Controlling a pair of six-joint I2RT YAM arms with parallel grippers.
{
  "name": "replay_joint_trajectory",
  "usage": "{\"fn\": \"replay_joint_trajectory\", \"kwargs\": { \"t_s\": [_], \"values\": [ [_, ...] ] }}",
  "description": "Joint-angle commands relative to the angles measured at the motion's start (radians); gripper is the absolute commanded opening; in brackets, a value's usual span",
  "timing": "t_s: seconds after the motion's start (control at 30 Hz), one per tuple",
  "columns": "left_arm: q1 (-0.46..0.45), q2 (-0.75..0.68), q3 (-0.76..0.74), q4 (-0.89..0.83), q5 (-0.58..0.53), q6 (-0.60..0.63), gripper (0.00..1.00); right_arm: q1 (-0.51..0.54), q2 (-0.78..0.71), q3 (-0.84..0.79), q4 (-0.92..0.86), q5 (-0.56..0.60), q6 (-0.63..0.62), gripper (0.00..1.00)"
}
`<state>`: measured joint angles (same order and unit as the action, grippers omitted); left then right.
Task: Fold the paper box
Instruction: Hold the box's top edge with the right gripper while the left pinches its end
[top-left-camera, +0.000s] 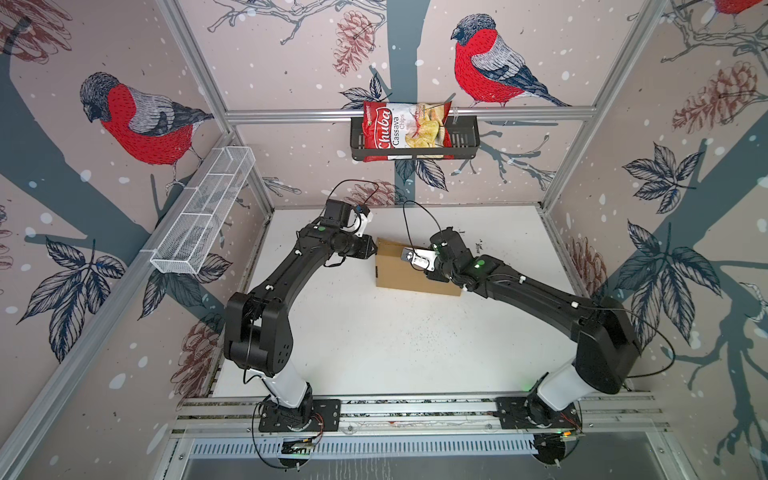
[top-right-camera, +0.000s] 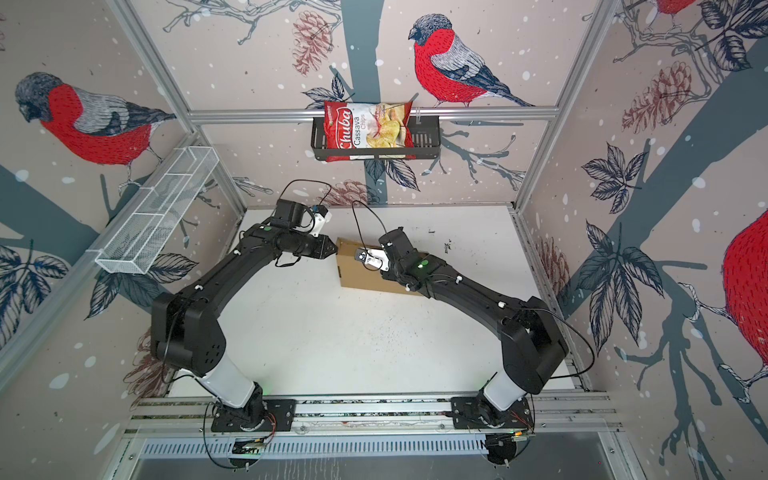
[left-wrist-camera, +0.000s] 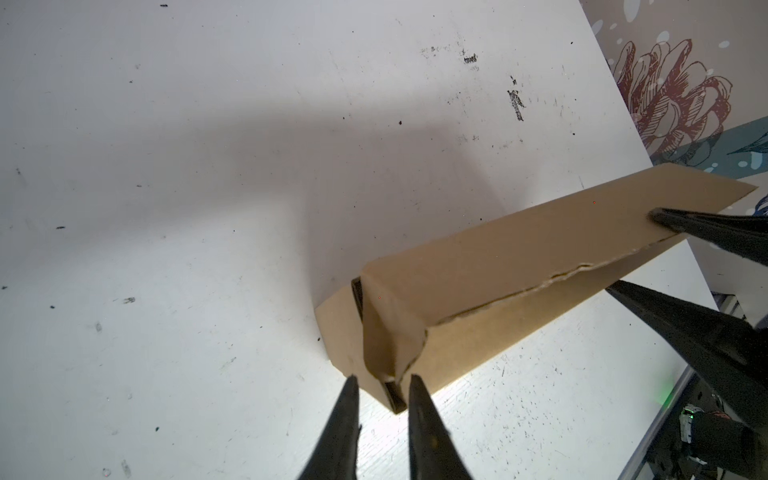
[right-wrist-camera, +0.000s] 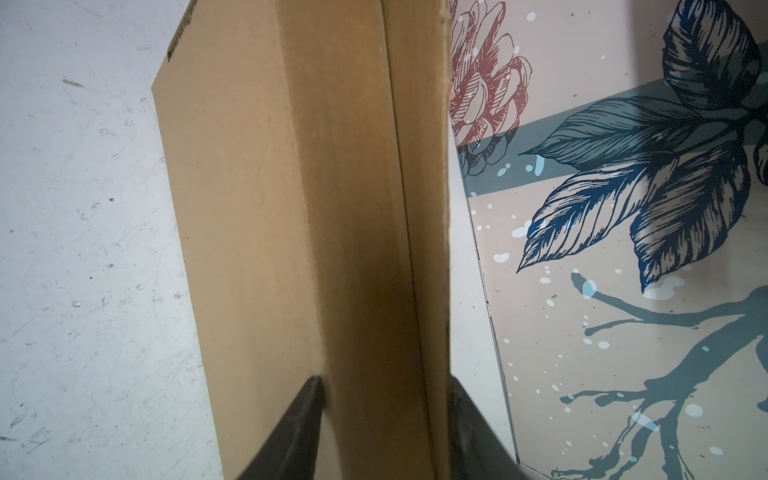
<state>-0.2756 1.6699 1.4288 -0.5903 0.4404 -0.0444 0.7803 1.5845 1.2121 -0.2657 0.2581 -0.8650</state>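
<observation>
1. While I watched both top views, the paper box (top-left-camera: 399, 278) (top-right-camera: 361, 276) sat on the white table (top-left-camera: 374, 353), toward the back and a little right of the middle, between my two arms.
2. From above it looked like a brown box standing upright on a long edge, with one long side facing the arm bases.
3. My left gripper (top-left-camera: 374, 248) was at the box's left end. In the left wrist view its fingers (left-wrist-camera: 345, 415) stood close together, with the box's end corner and a bent end flap (left-wrist-camera: 386, 353) between the tips.
4. I could not tell whether those tips were squeezing the flap or only flanking it.
5. My right gripper (right-wrist-camera: 384, 386) came onto the box from the right. In a top view its white wrist camera (top-left-camera: 422, 261) hung over the cardboard and hid the fingertips.
6. In the right wrist view one finger sat on each side of the cardboard, both against it, so I read that claw as pinching the box across its thickness.
7. The left wrist view showed the same grip from the far end. One right finger (left-wrist-camera: 706, 232) lay on the upper panel (left-wrist-camera: 519, 249) and the other was beside the wall below, with a jagged seam running between panel and wall.
8. Well apart from the box, a red chips bag (top-left-camera: 405, 131) stood in a black basket (top-left-camera: 465, 141) on the back rail, and a white wire basket (top-left-camera: 203, 212) hung on the left wall.
</observation>
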Motion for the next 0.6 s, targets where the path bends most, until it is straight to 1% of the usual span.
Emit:
{"fn": "replay_joint_trajectory", "kwargs": {
  "t_s": [0.0, 0.13, 0.23, 0.33, 0.4, 0.47, 0.57],
  "values": [
    [0.0, 0.004, 0.016, -0.022, -0.015, 0.012, 0.19, -0.001, 0.003, -0.002, -0.044, -0.019, 0.009, 0.46],
    [0.001, 0.01, 0.033, -0.027, -0.011, 0.003, 0.18, -0.001, 0.009, 0.0, -0.044, -0.02, 0.008, 0.45],
    [-0.002, 0.02, 0.045, -0.04, 0.008, 0.002, 0.22, 0.0, 0.008, 0.001, -0.045, -0.018, 0.006, 0.44],
    [-0.006, 0.027, 0.043, -0.048, 0.009, 0.005, 0.22, -0.001, 0.005, 0.0, -0.046, -0.019, 0.006, 0.44],
    [-0.005, 0.032, 0.04, -0.049, 0.005, 0.003, 0.2, -0.001, 0.005, -0.001, -0.044, -0.02, 0.006, 0.43],
    [-0.004, 0.036, 0.043, -0.055, -0.004, 0.003, 0.14, -0.001, 0.006, -0.002, -0.046, -0.02, 0.008, 0.43],
    [-0.004, 0.038, 0.05, -0.059, -0.015, 0.0, 0.11, -0.001, 0.003, -0.002, -0.047, -0.019, 0.008, 0.42]
  ]
}}
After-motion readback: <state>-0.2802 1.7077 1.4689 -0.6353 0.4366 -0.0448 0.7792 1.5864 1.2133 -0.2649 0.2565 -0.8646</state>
